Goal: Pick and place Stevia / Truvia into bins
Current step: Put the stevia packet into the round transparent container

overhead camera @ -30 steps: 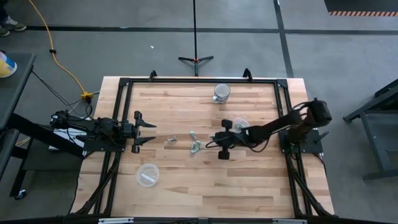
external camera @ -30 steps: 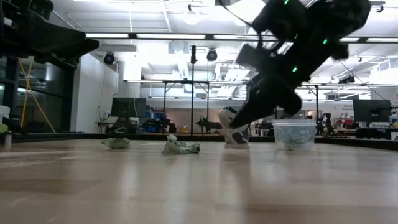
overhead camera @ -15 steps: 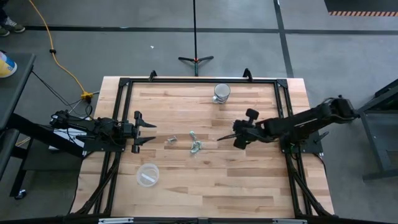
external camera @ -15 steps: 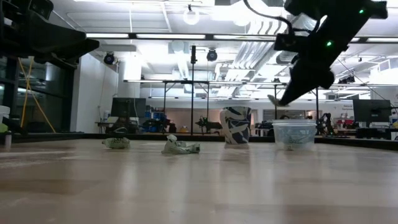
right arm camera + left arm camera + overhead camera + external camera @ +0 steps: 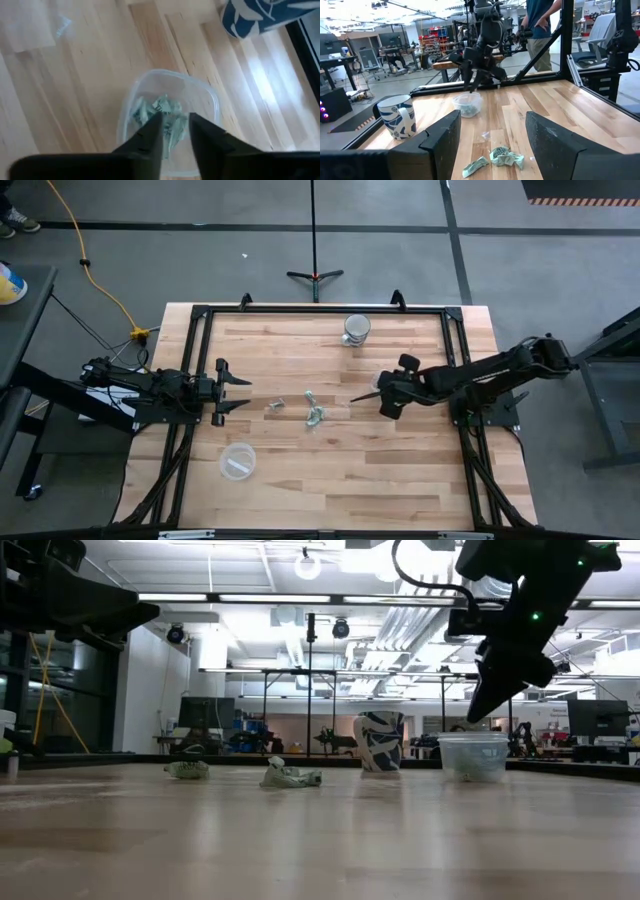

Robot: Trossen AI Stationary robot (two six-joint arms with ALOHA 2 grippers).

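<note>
The right end effector (image 5: 378, 391) hangs above the small round clear plastic bin (image 5: 170, 120) near the right edge of the worktop (image 5: 330, 470), which looks like the drop position: its wrist view looks straight down into that bin, where several crumpled pale green and white Stevia / Truvia packets (image 5: 159, 112) already lie. Its 2 dark fingers (image 5: 150, 137) sit close together with only a narrow gap, and no packet shows between them, so it seems to carry nothing. In the low view the end effector (image 5: 490, 690) is clear of the bin's rim (image 5: 473, 738), not touching it.

The loose packets left to move (image 5: 314, 414) lie in a small cluster near the middle of the worktop, with 1 more (image 5: 275, 405) just beside it toward the left edge. That puts them well apart from the right end effector and between the 2 arms.

A second clear plastic bin (image 5: 238, 461) stands toward the near left corner with something pale inside. A blue-and-white patterned mug (image 5: 356, 329) stands by the far edge and is not a target.

The left end effector (image 5: 236, 391) waits at the left edge, fingers (image 5: 440, 142) spread wide and empty, pointed at the cluster (image 5: 494, 159).
</note>
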